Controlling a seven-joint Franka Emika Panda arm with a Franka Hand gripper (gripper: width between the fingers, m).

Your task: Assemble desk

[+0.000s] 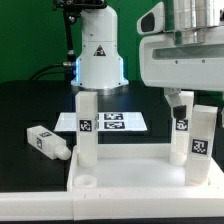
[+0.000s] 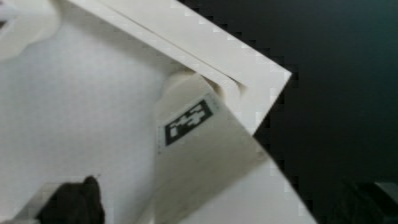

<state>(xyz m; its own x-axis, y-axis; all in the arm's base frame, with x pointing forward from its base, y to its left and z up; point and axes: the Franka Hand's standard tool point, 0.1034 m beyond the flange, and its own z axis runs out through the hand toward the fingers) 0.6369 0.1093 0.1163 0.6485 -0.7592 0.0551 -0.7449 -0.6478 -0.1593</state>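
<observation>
The white desk panel (image 1: 130, 182) lies at the front of the table with three legs standing upright on it. One leg (image 1: 87, 125) stands at its far corner on the exterior view's left. Two stand on the right, a far one (image 1: 180, 128) and a nearer one (image 1: 203, 142). A fourth leg (image 1: 45, 142) lies loose on the table at the left. My gripper (image 1: 179, 97) hangs straight over the nearer right leg, its fingers around the leg's top. In the wrist view that tagged leg (image 2: 210, 130) rises from the panel's corner (image 2: 107, 90). One dark finger (image 2: 71, 202) stands apart from it, and the other finger is not clear.
The marker board (image 1: 115, 122) lies flat behind the panel in the middle of the black table. The robot's white base (image 1: 100, 55) stands behind it, before a green backdrop.
</observation>
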